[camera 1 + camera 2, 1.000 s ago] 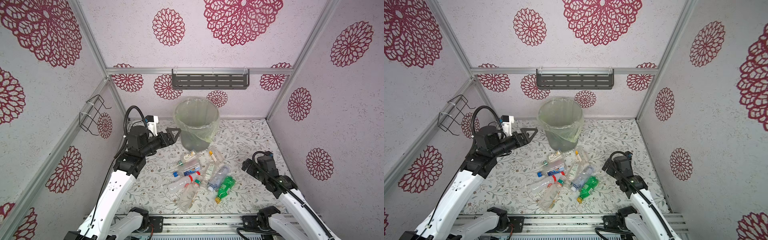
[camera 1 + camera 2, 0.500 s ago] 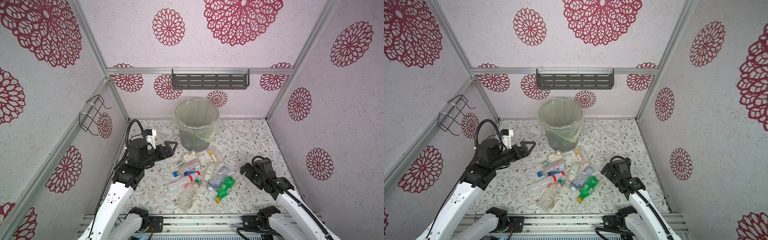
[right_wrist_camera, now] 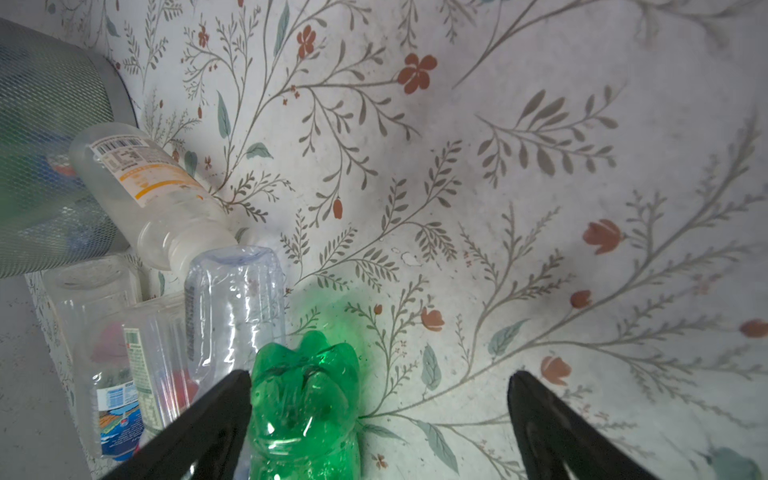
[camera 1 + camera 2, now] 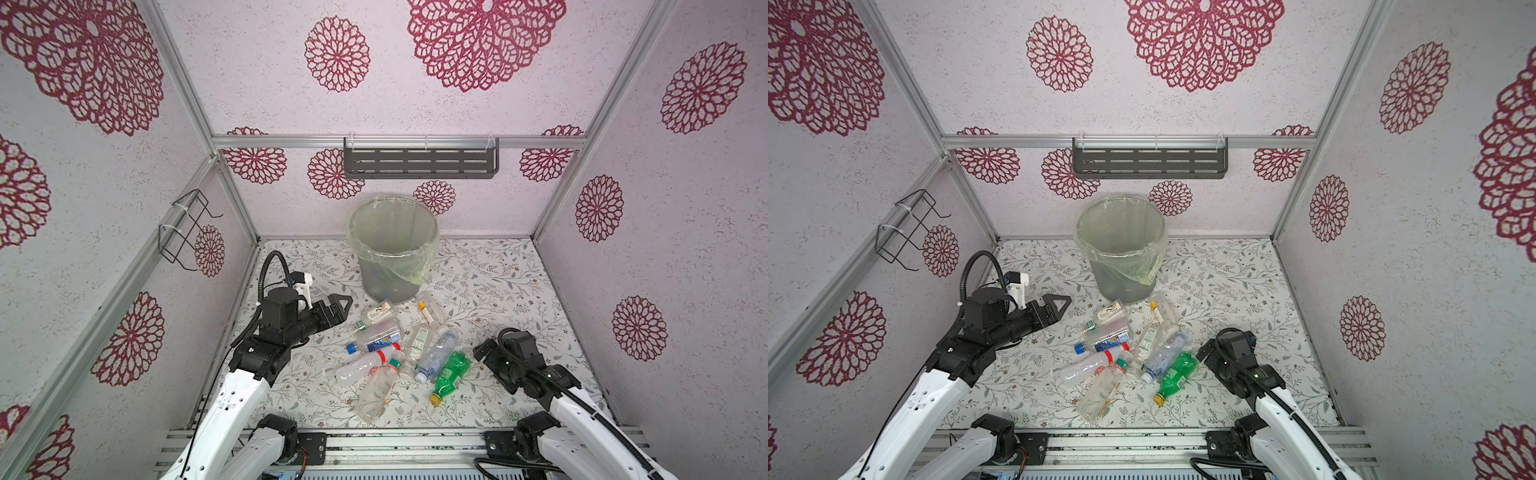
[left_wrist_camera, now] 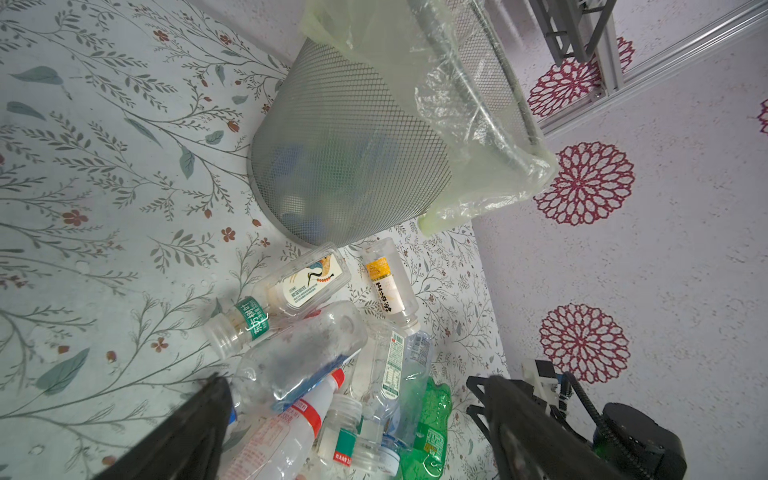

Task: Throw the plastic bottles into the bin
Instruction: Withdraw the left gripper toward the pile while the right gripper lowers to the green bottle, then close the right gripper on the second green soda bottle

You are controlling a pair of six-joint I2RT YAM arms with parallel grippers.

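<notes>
I've dropped the left gripper (image 4: 344, 308), jaws wide and empty, toward the plastic bottles (image 4: 395, 345) heaped just ahead | bin (image 4: 386, 278) beyond them | right gripper (image 3: 378, 382) wide, green bottle (image 3: 307, 407) just inside one finger | next pick likely.

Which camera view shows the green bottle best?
Both top views show the green bottle whole, yellow cap to base. The right wrist view shows only its base end, close up; the left wrist view only a part.
</notes>
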